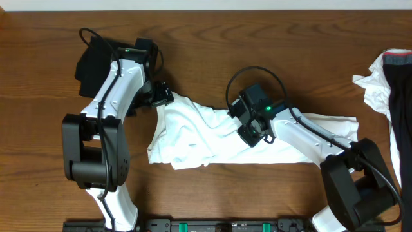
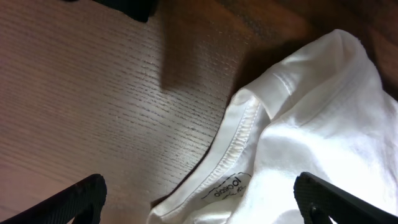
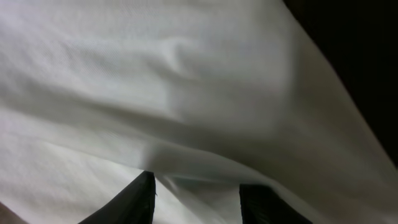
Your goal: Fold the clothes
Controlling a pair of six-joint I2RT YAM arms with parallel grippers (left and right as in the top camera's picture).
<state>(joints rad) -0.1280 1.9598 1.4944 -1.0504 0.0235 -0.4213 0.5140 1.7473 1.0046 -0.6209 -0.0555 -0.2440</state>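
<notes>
A white T-shirt (image 1: 193,135) of the clothes lies crumpled across the middle of the wooden table. My left gripper (image 1: 161,96) hovers at its upper left corner. In the left wrist view the left gripper (image 2: 199,183) is wide open over the shirt's (image 2: 323,112) collar, and the neck label (image 2: 229,188) lies between the fingers. My right gripper (image 1: 253,134) is down on the middle of the shirt. In the right wrist view white cloth (image 3: 155,74) fills the frame. The right gripper (image 3: 198,183) has its jaws apart, a loose ridge of cloth running between them.
A black garment (image 1: 90,61) lies at the back left, behind the left arm. A pile of white and dark clothes (image 1: 386,80) sits at the right edge. Bare wood (image 2: 93,93) shows left of the collar.
</notes>
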